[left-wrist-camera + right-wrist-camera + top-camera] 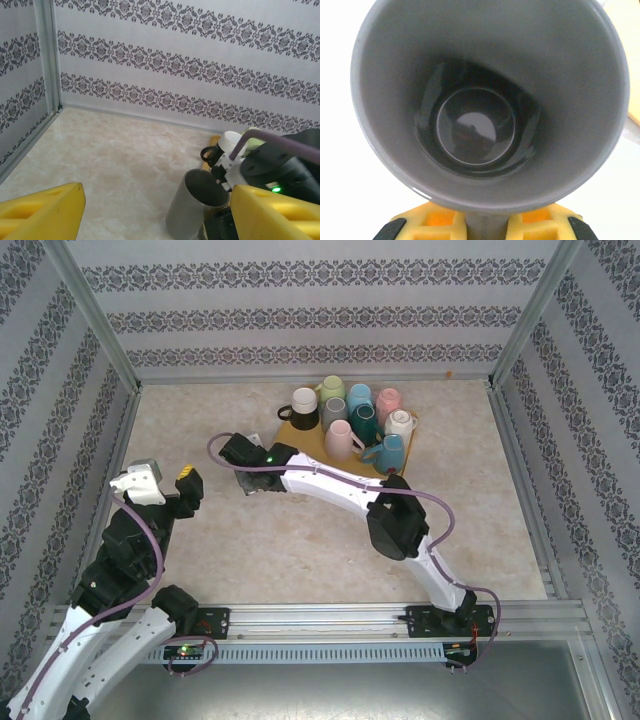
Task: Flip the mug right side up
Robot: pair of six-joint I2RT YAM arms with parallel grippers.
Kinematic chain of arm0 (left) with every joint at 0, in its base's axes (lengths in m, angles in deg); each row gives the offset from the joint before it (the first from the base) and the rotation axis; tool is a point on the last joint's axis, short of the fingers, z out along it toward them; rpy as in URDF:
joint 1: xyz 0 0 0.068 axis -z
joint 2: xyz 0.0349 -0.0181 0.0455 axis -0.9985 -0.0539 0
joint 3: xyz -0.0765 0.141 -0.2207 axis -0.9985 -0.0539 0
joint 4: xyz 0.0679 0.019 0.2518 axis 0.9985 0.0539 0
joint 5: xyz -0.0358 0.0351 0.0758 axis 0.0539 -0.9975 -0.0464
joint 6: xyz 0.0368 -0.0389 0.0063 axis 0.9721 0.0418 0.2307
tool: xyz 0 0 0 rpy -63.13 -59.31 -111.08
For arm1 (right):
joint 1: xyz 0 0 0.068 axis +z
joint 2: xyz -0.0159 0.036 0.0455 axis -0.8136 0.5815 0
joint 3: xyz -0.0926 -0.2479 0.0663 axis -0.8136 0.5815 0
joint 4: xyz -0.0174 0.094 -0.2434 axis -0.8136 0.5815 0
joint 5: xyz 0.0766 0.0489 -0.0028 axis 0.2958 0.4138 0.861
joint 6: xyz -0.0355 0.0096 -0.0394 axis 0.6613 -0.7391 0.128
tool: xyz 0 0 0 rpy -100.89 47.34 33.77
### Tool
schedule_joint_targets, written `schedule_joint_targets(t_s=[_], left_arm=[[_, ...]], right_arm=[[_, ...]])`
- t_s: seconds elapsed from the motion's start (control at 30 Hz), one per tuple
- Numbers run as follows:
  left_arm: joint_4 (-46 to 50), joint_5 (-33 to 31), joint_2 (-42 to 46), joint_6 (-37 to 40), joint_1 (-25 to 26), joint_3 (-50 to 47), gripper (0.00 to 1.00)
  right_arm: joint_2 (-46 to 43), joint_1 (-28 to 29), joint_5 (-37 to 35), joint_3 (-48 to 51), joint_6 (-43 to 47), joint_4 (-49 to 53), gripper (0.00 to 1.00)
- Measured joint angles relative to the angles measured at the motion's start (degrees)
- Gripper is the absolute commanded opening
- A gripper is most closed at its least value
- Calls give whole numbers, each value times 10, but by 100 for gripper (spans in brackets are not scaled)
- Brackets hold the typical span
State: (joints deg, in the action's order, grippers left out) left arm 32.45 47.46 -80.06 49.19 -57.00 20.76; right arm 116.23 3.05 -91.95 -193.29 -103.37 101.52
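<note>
The right tool (482,226) is squeezing the grey mug (196,202) and holding it open end up, low by the table (115,165) near the tray (284,426), ready to stand properly, while the left tool (157,212) is hanging nearby, fingers apart and empty.

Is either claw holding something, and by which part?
The right gripper pinches the grey mug by a part on its outside below the rim, probably the handle. The left gripper is open, empty.

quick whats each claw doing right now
Left claw: open, holding nothing.
Right claw: shut on the handle of the plain grey cylindrical mug.
</note>
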Motion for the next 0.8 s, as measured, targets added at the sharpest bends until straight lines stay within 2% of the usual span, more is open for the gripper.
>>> schedule_joint_targets(t_s=[0.2, 0.37, 0.63, 0.8], left_arm=[[-5, -10, 2, 7, 4, -3, 78], [-9, -13, 3, 10, 9, -9, 78], [-9, -13, 3, 16, 9, -10, 78], [-9, -14, 3, 17, 12, -10, 78]], right_arm=[[74, 0, -48, -108, -93, 87, 0], [79, 0, -68, -116, -129, 126, 0], [81, 0, -66, -116, -144, 135, 0], [81, 0, -66, -110, -151, 131, 14]])
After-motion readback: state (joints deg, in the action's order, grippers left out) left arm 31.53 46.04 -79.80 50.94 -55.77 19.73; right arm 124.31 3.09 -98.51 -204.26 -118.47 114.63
